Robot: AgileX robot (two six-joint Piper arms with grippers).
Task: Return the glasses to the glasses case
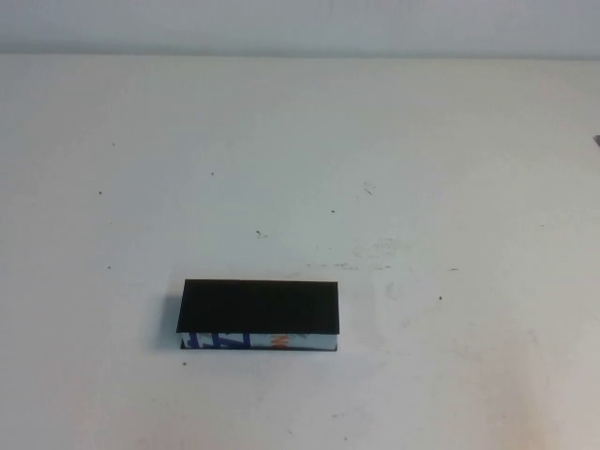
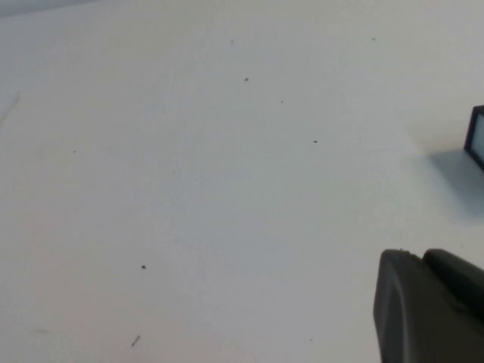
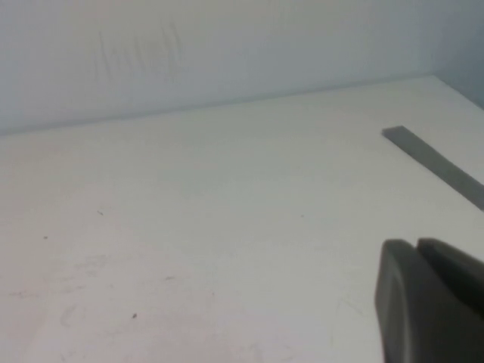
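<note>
Nearest to me in the high view sits the glasses case (image 1: pixel 259 314), a black box with its lid down flat and its white front side, printed in blue and orange, facing my way. It rests on the white table (image 1: pixel 450 169), a little left of the table's middle and toward the near edge. I cannot see the glasses anywhere; if they are inside the case, the lid hides them.

Neither arm shows in the high view. In the left wrist view, the left gripper (image 2: pixel 431 302) appears only as its dark fingers above bare table, with an edge of the case (image 2: pixel 476 136) just showing off to one side, well apart from it. Its fingers are closed.

In the right wrist view, the right gripper (image 3: pixel 431 302) hangs over bare table, away from the case, with its fingers pressed together on nothing. Beyond it lies a grey strip (image 3: pixel 435 162) on the table, and farther still the pale wall (image 3: pixel 227 45).
</note>
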